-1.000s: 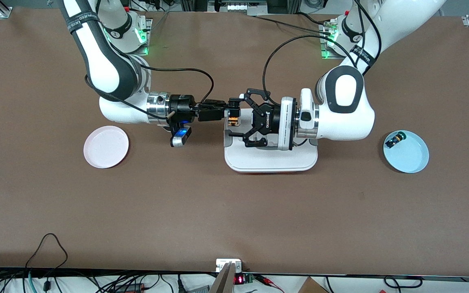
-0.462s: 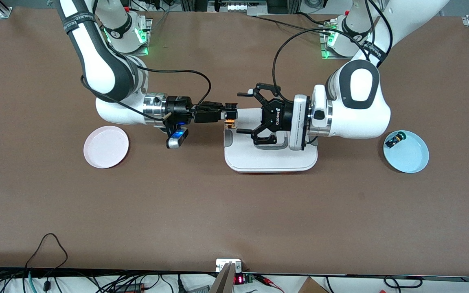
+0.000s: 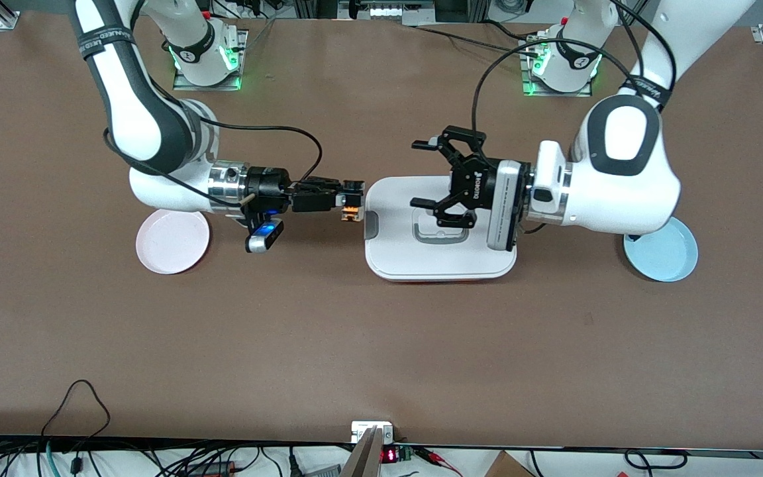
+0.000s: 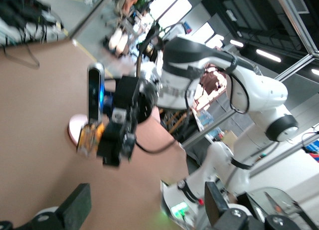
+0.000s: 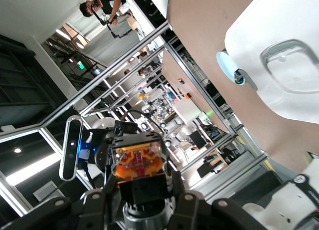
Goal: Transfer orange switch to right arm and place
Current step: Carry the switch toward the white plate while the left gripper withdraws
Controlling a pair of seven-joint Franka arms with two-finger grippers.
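My right gripper (image 3: 352,200) is shut on the orange switch (image 3: 351,212), holding it in the air over the table just off the white tray's (image 3: 441,265) edge. In the right wrist view the switch (image 5: 139,162) sits between my fingers (image 5: 94,202), tan-orange block outward. My left gripper (image 3: 419,173) is open and empty above the tray, apart from the switch. In the left wrist view my left fingers (image 4: 75,207) stand wide apart, and the right gripper (image 4: 113,145) holds the switch (image 4: 88,140) farther off.
A pink plate (image 3: 173,240) lies toward the right arm's end, below the right wrist. A blue plate (image 3: 661,255) lies at the left arm's end, partly under the left arm. The right wrist view shows a green-capped switch (image 5: 239,79) on the blue plate (image 5: 225,65).
The two grippers drew apart. The right gripper carried the switch off the tray toward the pink plate. The left gripper, open, pulled back toward the left arm's end.
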